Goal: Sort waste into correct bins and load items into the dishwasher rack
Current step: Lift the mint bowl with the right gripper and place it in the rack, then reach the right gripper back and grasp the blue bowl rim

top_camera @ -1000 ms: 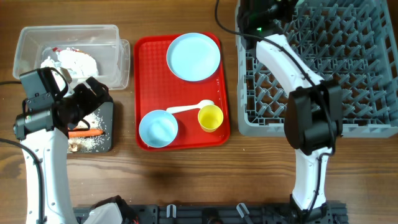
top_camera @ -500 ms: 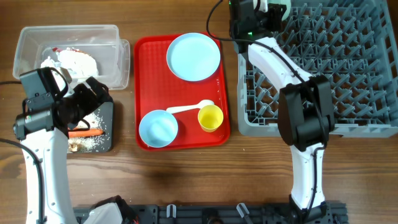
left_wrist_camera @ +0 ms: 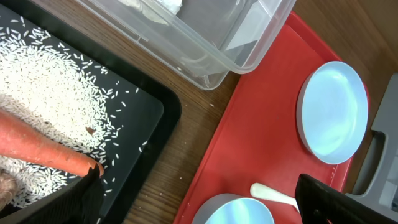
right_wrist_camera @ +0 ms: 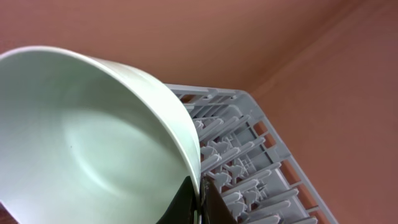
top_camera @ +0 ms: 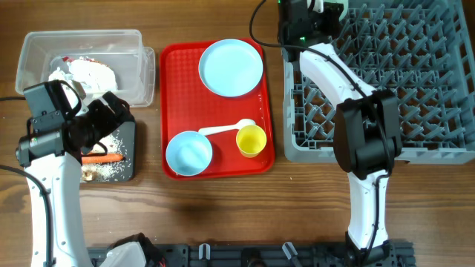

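Grey dishwasher rack: fills the desk's right side up to the far right corner; no dish seated in it that I can see.
Red serving tray: middle of the desk. It carries the plate toward the far edge, and the light blue bowl, yellow cup and spoon toward the near edge.
Clear tub: far left corner, crumpled paper inside.
Black tray: by the left edge, just nearer than the tub, holding rice and the carrot.
Pale green bowl: tilted, held up over the rack's far left corner, at the desk's far edge.
Right gripper: pinched on the bowl's rim.
Left gripper: fingers spread wide, holding nothing, hovering over the black tray's right edge.
Risk: it's a thin rim pinch on a tilted bowl. I'd guess the bowl could swing or slip. Let go too high, it could land across the peg tips and rock instead of seating between rows.
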`<state>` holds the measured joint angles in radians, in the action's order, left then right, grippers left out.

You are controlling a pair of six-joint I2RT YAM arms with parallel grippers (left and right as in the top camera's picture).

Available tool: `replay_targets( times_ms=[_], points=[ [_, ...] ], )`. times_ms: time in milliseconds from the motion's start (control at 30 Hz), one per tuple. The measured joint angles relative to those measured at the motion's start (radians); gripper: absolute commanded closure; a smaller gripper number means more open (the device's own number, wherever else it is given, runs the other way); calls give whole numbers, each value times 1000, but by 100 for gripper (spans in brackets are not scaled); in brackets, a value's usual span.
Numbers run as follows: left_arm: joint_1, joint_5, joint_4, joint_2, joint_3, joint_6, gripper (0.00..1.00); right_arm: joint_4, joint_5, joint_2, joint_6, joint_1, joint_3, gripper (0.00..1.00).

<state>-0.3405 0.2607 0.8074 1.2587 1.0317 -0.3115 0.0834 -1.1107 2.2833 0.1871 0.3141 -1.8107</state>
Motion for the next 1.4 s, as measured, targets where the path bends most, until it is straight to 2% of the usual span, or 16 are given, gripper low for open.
replay_targets(
  times_ms=[133,233,267,300,367,633,800,867,933,1000,1033,1133,1167,1233,1333,1400],
  points=[
    [0,0,0,0,0,0,0,89,41,0,-3,26,-4,92],
    [0,0,0,0,0,0,0,126,54,6,-3,50,-4,82],
    [0,0,0,0,0,0,0,140,56,6,-1,55,-4,70],
    [0,0,0,0,0,0,0,154,60,6,1,68,-4,29],
    [0,0,0,0,0,0,0,163,63,6,25,92,-4,0],
    [0,0,0,0,0,0,0,164,63,6,137,234,-4,0],
    [0,0,-1,0,0,0,0,459,152,-138,19,327,3,0],
    [0,0,-2,0,0,0,0,651,372,-249,-55,354,-2,0],
    [0,0,1,1,0,0,0,827,726,-350,-100,360,-8,0],
    [0,0,0,1,0,0,0,907,1112,-386,-128,359,-10,0],
    [0,0,0,1,0,0,0,890,1286,-385,-150,360,4,0],
    [0,0,0,1,0,0,0,787,1432,-383,-274,386,94,0],
    [0,0,0,1,0,0,0,750,1438,-381,-327,403,152,4],
    [0,0,0,1,0,0,0,670,1437,-372,-401,428,248,22],
    [0,0,0,1,0,0,0,531,1436,-360,-517,454,396,27],
    [0,0,0,1,0,0,0,488,1435,-353,-561,458,430,34]
  ],
)
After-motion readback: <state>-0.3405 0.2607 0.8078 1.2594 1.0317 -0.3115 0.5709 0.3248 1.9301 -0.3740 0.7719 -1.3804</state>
